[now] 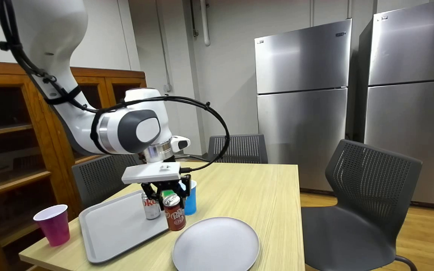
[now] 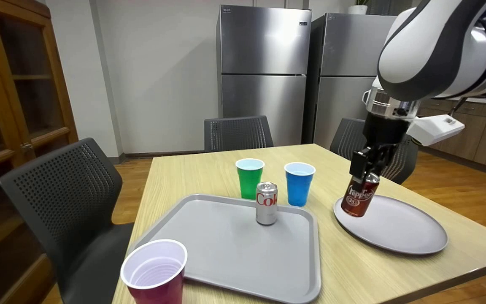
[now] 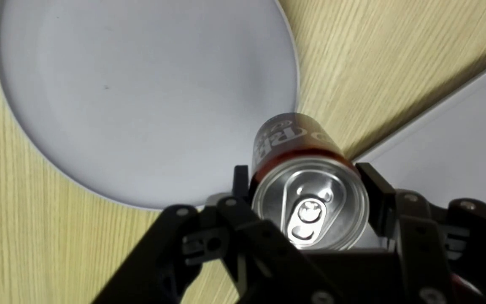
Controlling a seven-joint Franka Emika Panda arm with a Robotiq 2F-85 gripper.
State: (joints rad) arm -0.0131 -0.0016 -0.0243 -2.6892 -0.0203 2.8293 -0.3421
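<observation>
Pale wood table (image 1: 262,192) in front of you, steel fridges (image 1: 301,113) behind it, and your gripper (image 3: 305,179) has the red can (image 2: 357,202) pinched by its upper sides, fingers (image 3: 376,194) on both flanks. See where it is: tilted, right by the rim of the plate (image 3: 141,105), with the tray (image 1: 113,226) near on the opposite side. Its base hangs in the air, touching nothing. So, easy now: hold that squeeze firm but no harder, because thin metal could dent, and turn it gently until the can stands upright. Watch the low base and go slowly, as it could clip the plate's edge. Mind the silver can (image 2: 266,210) standing on the tray, too, and the blue cup (image 2: 298,188) just beyond it: a quick swing that way might knock one over.
</observation>
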